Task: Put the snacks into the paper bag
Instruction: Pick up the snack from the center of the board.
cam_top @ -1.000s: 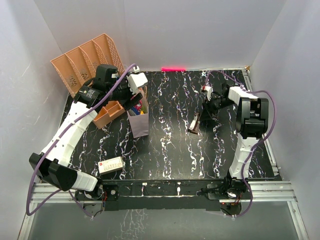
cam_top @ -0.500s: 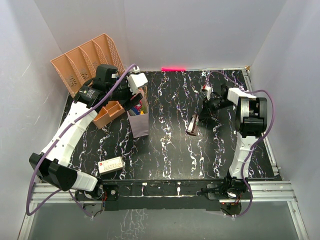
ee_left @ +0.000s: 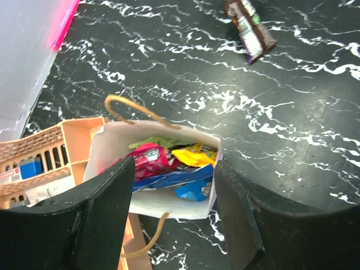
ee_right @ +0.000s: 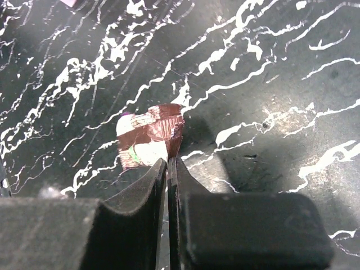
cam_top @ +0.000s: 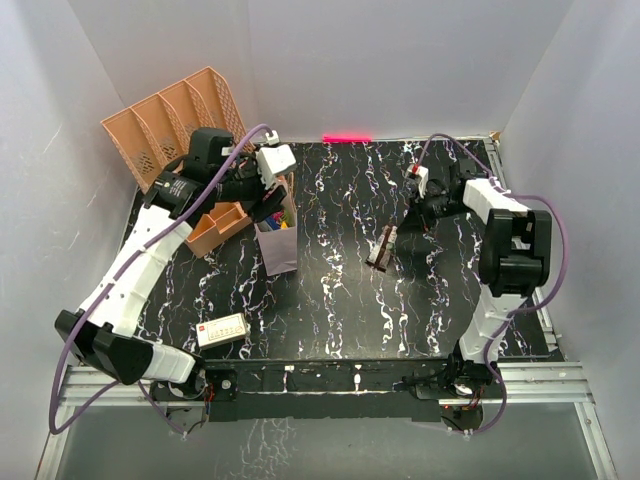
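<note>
Clenched on one end of a dark brown wrapper, the right gripper is shown over the middle of the table. The wrapper lies at about 3 o'clock from the paper bag and well apart from it. The left gripper is spread open astride the bag's mouth; contact with its walls cannot be judged. Red, green, yellow and blue packets are seen inside the bag, so most of the task is judged done. Only the brown wrapper is seen outside and is left to be carried across. Print on the wrapper and on the white box at 7 o'clock is too small to be read.
</note>
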Action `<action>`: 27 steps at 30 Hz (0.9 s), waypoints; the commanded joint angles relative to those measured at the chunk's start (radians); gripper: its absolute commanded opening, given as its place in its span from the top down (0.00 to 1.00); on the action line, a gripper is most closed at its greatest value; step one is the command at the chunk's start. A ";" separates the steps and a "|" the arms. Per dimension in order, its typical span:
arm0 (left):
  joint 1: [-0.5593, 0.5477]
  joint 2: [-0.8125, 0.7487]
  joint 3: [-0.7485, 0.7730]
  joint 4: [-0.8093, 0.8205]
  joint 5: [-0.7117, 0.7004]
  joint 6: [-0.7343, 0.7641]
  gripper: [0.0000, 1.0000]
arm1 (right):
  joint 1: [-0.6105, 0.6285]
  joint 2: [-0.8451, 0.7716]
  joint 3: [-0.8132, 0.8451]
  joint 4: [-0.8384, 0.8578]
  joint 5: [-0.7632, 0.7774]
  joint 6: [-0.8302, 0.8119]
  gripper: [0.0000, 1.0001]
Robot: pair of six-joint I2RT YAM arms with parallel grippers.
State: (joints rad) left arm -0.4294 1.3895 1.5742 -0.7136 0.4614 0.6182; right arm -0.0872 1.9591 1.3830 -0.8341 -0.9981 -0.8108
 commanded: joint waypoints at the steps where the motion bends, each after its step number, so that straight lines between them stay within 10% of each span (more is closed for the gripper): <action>1: -0.059 -0.002 0.042 -0.017 0.080 -0.051 0.44 | 0.000 -0.115 -0.045 0.025 -0.060 -0.027 0.92; 27: -0.306 0.453 0.057 0.502 0.156 -0.572 0.39 | 0.000 -0.583 -0.472 0.366 0.039 0.154 0.92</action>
State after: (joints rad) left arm -0.7242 1.7775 1.6009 -0.3161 0.5682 0.1299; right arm -0.0872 1.4422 0.9329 -0.5465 -0.9619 -0.6720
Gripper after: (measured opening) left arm 0.610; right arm 0.086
